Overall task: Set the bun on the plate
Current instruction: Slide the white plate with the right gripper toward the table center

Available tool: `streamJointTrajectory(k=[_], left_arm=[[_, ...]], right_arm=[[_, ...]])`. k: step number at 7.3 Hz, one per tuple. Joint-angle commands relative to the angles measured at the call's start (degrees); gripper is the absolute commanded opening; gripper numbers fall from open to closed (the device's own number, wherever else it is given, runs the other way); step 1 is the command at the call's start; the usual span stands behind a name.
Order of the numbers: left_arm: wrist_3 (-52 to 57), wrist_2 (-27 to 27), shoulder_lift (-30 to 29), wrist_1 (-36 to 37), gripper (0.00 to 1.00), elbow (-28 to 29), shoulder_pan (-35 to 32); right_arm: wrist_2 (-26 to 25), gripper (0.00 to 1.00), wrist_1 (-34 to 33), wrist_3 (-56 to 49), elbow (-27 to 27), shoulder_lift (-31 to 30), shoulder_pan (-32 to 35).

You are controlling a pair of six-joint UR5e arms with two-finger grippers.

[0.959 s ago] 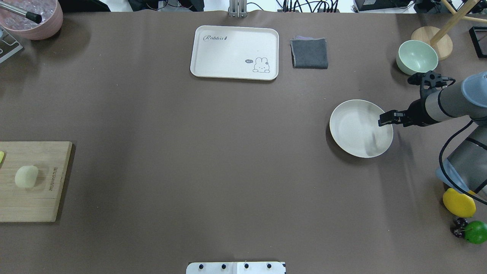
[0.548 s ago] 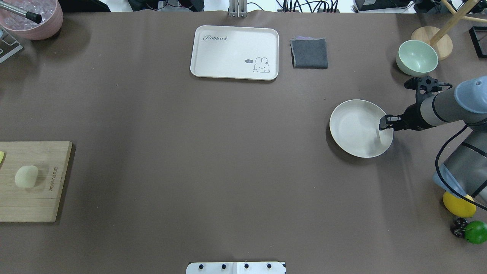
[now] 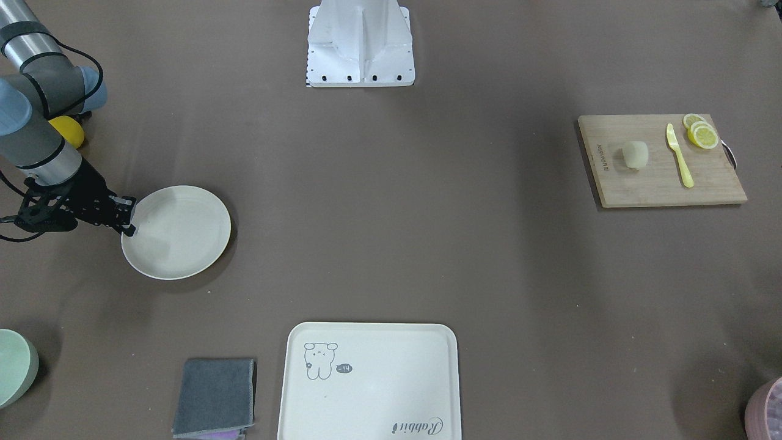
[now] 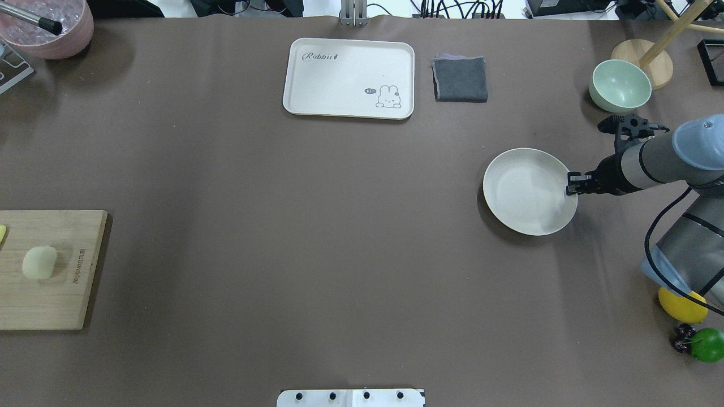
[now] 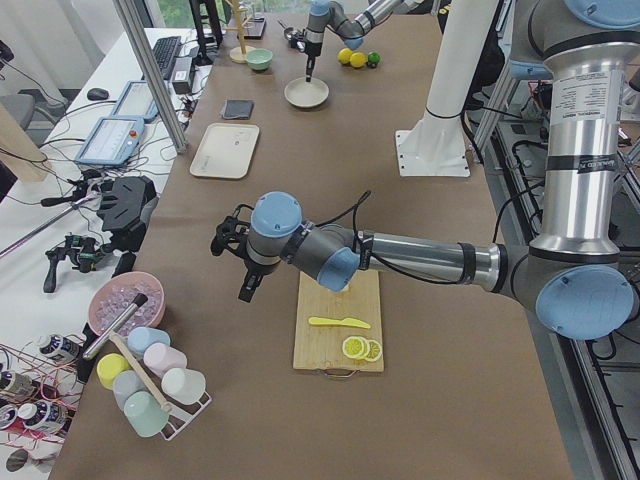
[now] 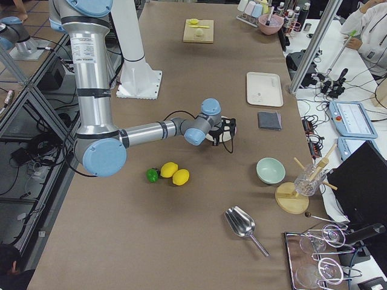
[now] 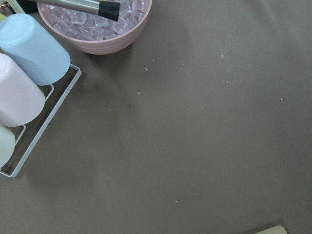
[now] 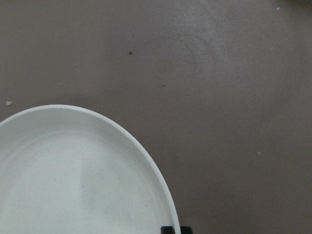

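The bun [image 4: 39,262] [image 3: 635,154] lies on a wooden cutting board [image 4: 62,294] at the table's left end. Far off at the right, the plate [image 4: 523,192] [image 3: 180,235] [image 8: 73,185] rests on the brown cloth. My right gripper [image 4: 572,185] [image 3: 129,217] is at the plate's right rim, and its tips look shut on that rim. My left gripper [image 5: 246,291] shows only in the exterior left view, over the table beside the board. I cannot tell whether it is open or shut.
A cream tray [image 4: 348,76] and a grey cloth [image 4: 460,79] lie at the far edge. A green bowl [image 4: 620,85] stands beyond the right arm. A pink ice bowl [image 4: 48,28] is far left. Lemon slices [image 3: 701,134] and a yellow knife [image 3: 678,153] share the board.
My right gripper closed at the plate's right rim. The plate has slid slightly to the left. The bun has not moved.
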Motion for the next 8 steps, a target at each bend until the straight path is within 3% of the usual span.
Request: streamJointTrajectory(k=[1, 2, 4, 8], left_arm=[[0.00, -0.06, 0.00, 0.00, 0.98, 0.00, 0.00], [-0.09, -0.23, 0.00, 0.09, 0.98, 0.00, 0.00], [-0.09, -0.23, 0.00, 0.09, 0.98, 0.00, 0.00], [-1.58, -0.32, 0.00, 0.00, 0.98, 0.00, 0.18]], right_arm=[[-0.44, 0.00, -0.09, 12.73, 2.35, 4.52, -3.13], [-3.23, 0.00, -0.09, 16.44, 2.01, 8.20, -6.38], [-13.50, 0.00, -0.09, 25.22, 1.92, 13.83, -14.81], [-23.54, 0.00, 0.00, 27.28, 1.92, 20.45, -24.59]])
